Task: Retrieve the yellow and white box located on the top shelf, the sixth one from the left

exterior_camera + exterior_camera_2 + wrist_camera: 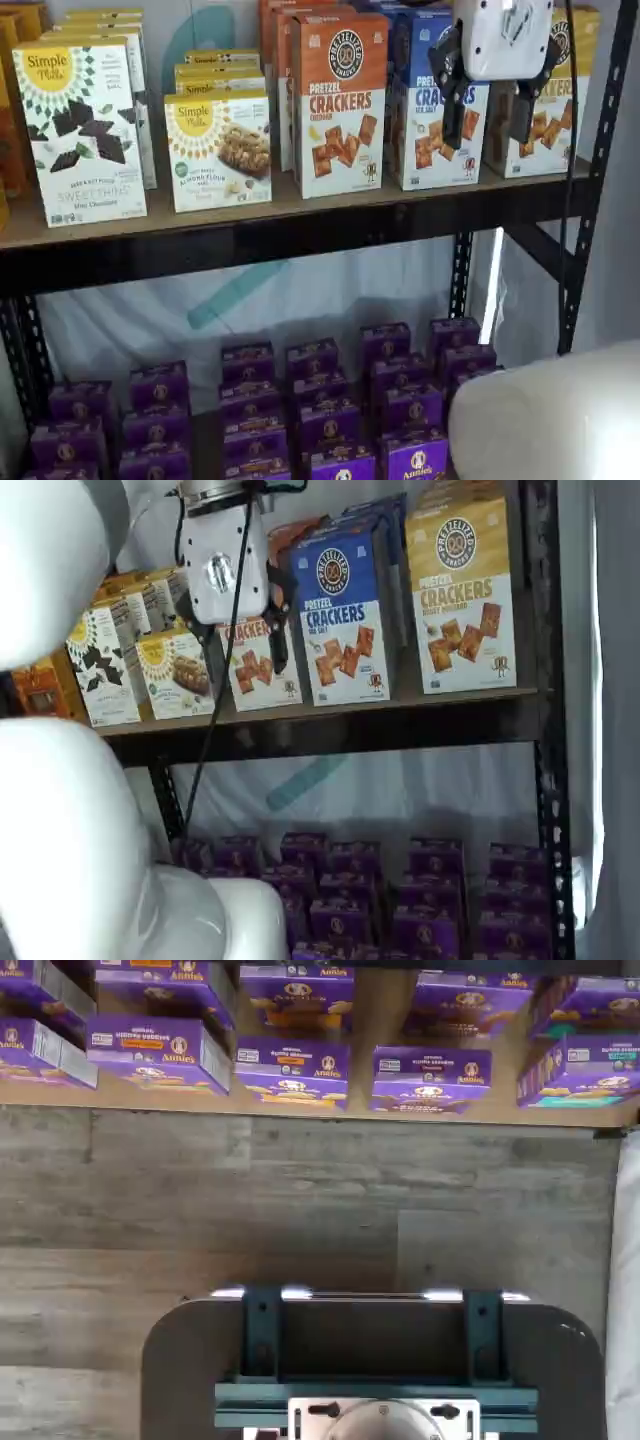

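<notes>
The yellow and white box [463, 595] stands upright at the right end of the top shelf [400, 708], next to the black rack post. In a shelf view the box [548, 125] is partly hidden behind my gripper. My gripper [486, 135], a white body with two black fingers, hangs in front of the top shelf [300, 215] at box height, apart from the boxes. A plain gap shows between the fingers, which hold nothing. In a shelf view the gripper [245, 648] shows in front of the orange box, to the left of the blue one. The wrist view shows neither the box nor the fingers.
A blue cracker box [425, 120], an orange-topped cracker box [340, 100] and white Simple Mills boxes [85, 130] stand left of the target. Several purple boxes [320, 410] fill the low shelf and show in the wrist view [295, 1070]. A black rack post [600, 150] stands at right.
</notes>
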### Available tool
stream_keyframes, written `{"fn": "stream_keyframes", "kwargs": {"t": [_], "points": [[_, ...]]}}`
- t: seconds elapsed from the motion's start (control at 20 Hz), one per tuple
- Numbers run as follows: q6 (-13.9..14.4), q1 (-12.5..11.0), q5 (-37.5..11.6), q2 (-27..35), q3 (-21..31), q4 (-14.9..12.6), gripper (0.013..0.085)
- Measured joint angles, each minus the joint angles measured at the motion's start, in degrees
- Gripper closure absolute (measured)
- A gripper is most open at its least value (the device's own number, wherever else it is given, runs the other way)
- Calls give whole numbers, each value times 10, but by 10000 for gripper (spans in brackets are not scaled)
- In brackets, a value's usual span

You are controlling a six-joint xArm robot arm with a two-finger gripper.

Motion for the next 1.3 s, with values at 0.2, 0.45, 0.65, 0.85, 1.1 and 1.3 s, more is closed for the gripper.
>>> {"fn": "stream_keyframes", "kwargs": {"t": [0.2, 0.45, 0.65, 0.85, 1.1, 1.3], "points": [[-6, -20, 53, 30, -25, 25, 130], [-5, -15, 48, 26, -22, 20, 130], [-10, -15, 18, 19, -14, 9, 130], [-20, -12, -20, 15, -3, -20, 130], [-57, -43, -78, 19, 10, -50, 130], [-112, -104, -137, 31, 10, -46, 130]]}}
